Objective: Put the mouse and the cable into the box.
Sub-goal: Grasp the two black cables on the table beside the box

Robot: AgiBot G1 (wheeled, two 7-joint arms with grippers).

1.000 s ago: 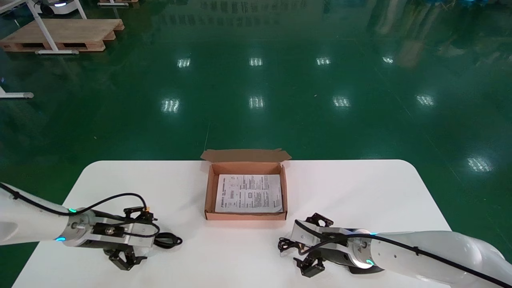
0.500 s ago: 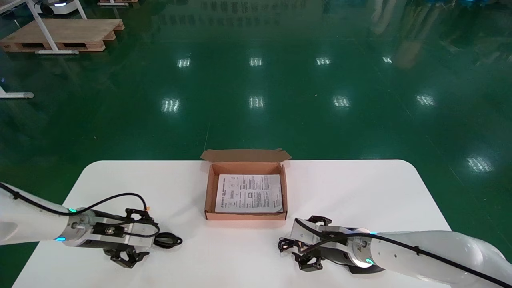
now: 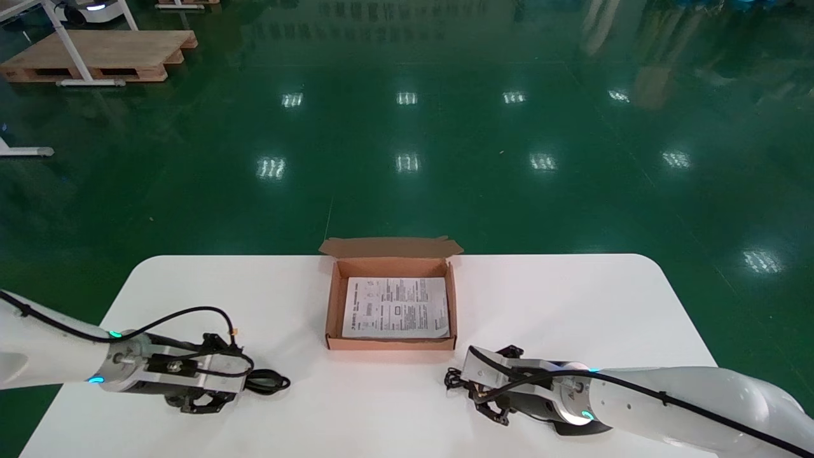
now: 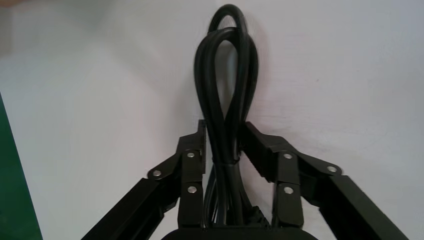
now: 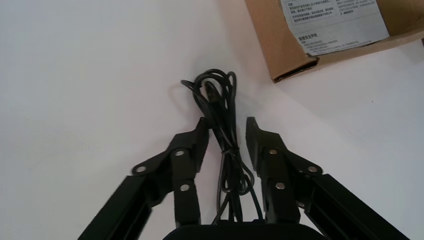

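Clamping left end effector (image 4: 224, 131) on thick black looped cable (image 4: 222, 117) on white surface (image 3: 381, 413); straddling thin black cord (image 5: 216, 95) with spread right end effector (image 5: 225, 122) beside brown cardboard box (image 3: 391, 344) holding only paper (image 3: 395, 307); awaiting transfer of both.

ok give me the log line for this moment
left gripper: shut on thick cable | right gripper: open, straddling thin cable | box: open, holds only paper sheet

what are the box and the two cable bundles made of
Box: brown corrugated cardboard, matte; a raw layered edge shows at its corner.
Thick cable: smooth black rubber or plastic jacket, slight sheen.
Thin cable: likely the same, black plastic-coated, thinner and kinked.
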